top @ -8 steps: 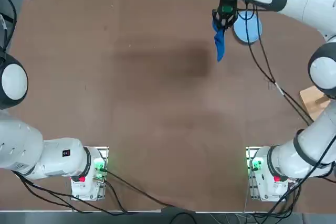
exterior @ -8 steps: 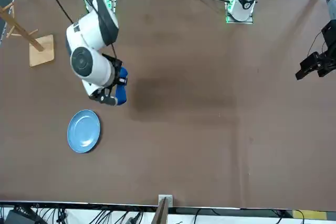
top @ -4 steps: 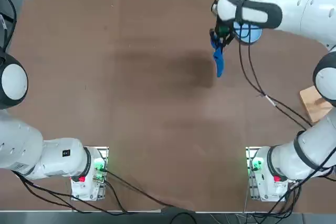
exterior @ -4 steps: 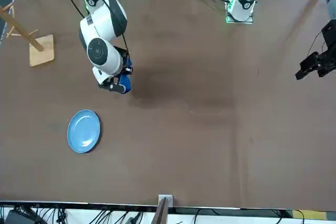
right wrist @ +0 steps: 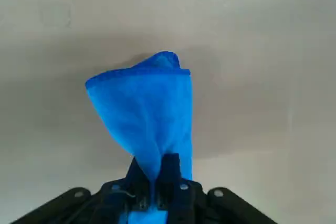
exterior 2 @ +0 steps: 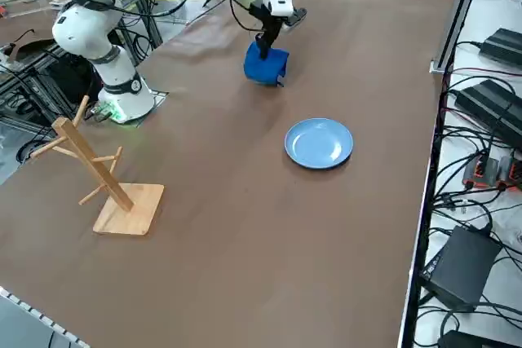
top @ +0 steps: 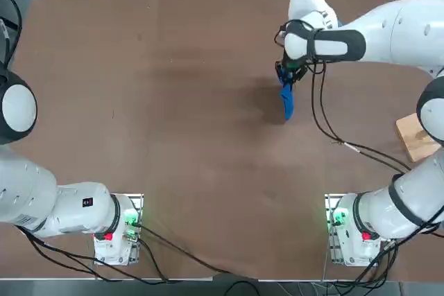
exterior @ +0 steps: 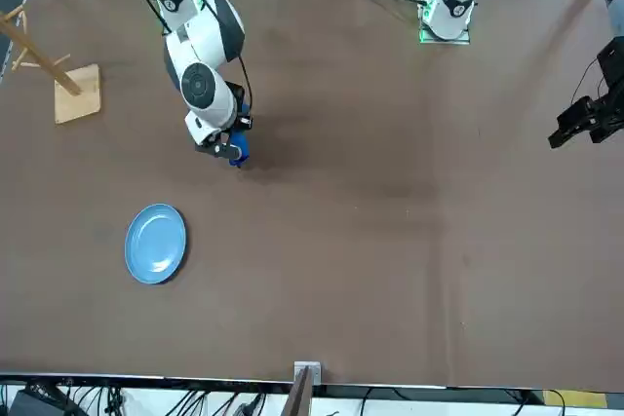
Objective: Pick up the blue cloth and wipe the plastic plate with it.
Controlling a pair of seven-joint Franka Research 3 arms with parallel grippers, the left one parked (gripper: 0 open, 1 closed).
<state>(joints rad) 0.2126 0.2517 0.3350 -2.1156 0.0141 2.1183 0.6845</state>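
My right gripper (top: pixel 286 75) is shut on the top of the blue cloth (top: pixel 286 103), which hangs down from it low over the brown table. The wrist view shows the royal-blue cloth (right wrist: pixel 144 108) pinched between the two fingers of the gripper (right wrist: pixel 157 177). The light blue plastic plate (exterior: pixel 156 243) lies flat on the table, well apart from the cloth (exterior: pixel 239 152) and farther from the robot. From the side, the plate (exterior 2: pixel 319 143) is bare and the gripper (exterior 2: pixel 267 40) holds the cloth (exterior 2: pixel 266 65) beyond it. The arm hides the plate from overhead.
A tan wooden rack on a block (exterior 2: pixel 106 178) stands at the robot's right edge of the table (top: pixel 417 136). The arm's black cables (top: pixel 347 145) trail over the table between the gripper and the right base.
The right gripper has carried the cloth away from the plate, back toward the robot's side and lower over the table. The plate has not moved.
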